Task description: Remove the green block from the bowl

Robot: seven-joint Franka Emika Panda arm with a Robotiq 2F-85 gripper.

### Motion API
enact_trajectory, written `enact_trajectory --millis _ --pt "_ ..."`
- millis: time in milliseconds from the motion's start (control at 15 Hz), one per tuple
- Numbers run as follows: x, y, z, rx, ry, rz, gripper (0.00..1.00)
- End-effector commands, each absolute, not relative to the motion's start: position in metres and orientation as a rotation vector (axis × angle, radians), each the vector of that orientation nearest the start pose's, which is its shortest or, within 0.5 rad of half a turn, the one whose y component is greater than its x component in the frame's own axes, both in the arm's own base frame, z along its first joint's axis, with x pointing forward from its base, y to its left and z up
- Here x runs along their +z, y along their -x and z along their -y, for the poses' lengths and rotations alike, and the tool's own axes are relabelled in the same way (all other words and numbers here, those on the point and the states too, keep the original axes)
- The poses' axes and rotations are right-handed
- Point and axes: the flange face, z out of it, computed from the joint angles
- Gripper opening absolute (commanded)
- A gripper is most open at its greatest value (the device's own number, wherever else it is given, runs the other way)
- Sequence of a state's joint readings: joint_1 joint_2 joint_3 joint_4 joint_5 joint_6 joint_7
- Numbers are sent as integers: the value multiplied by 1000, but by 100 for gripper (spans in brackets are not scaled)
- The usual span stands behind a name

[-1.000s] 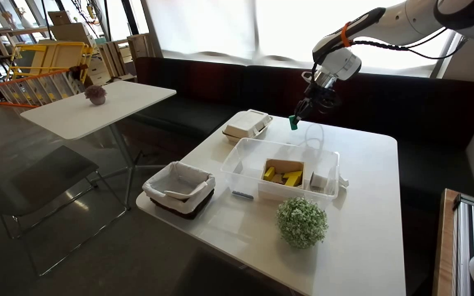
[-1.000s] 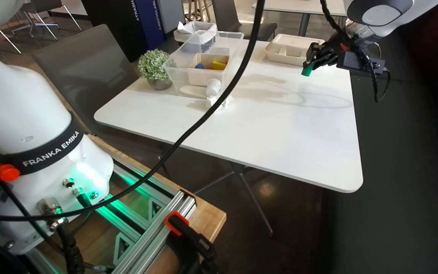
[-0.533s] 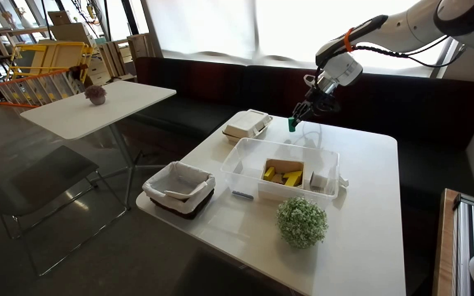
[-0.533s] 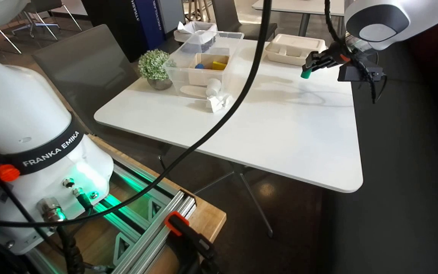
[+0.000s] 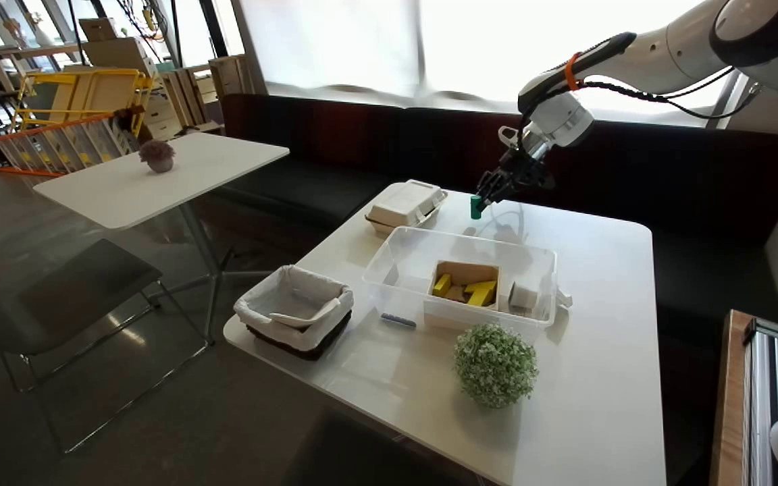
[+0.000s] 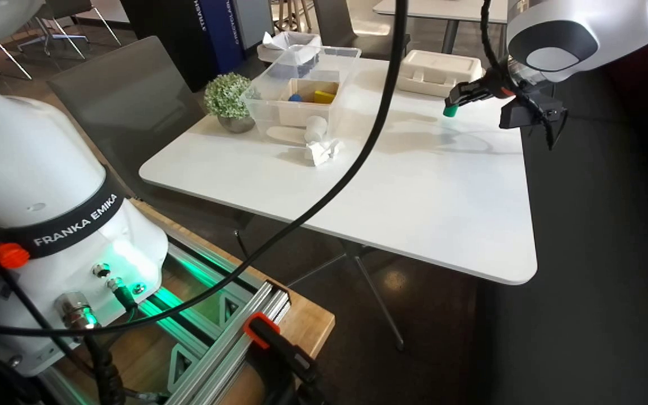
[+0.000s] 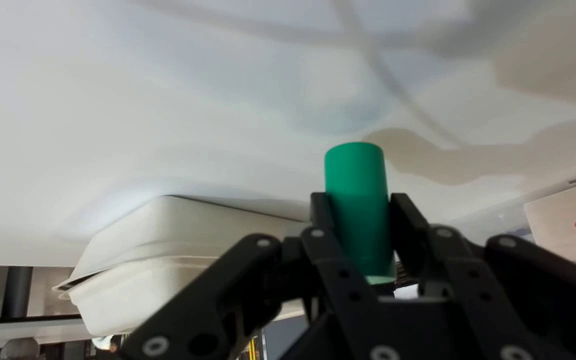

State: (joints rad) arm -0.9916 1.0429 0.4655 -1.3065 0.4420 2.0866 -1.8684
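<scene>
green block (image 5: 475,208) held above desk (image 5: 595,290)
in an exterior view, left to right: takeout carton (image 5: 402,204) and translucent tub (image 5: 396,292), both on the desk; green block, located outside the tub; hand (image 5: 482,204), pinching the block.

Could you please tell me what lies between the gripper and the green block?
Nothing: in the wrist view, both fingers touch the green block, with no gap showing.
</scene>
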Motion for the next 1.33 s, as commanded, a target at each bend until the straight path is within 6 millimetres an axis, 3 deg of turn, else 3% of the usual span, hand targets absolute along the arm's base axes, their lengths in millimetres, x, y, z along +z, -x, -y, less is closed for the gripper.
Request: enact_trajectory --millis 0,667,733,800,1200,1267 --pt "140 -600 415 -958 2309 1119 8" --pt "124 -601 417 -967 2304 1162 8" --pt "125 -602 417 -968 2305 1173 58" --pt "129 -601 417 -971 2301 1183 59" --pt "157 -597 417 -825 2358 1229 100" --pt "165 -598 420 -817 2392 1228 100"
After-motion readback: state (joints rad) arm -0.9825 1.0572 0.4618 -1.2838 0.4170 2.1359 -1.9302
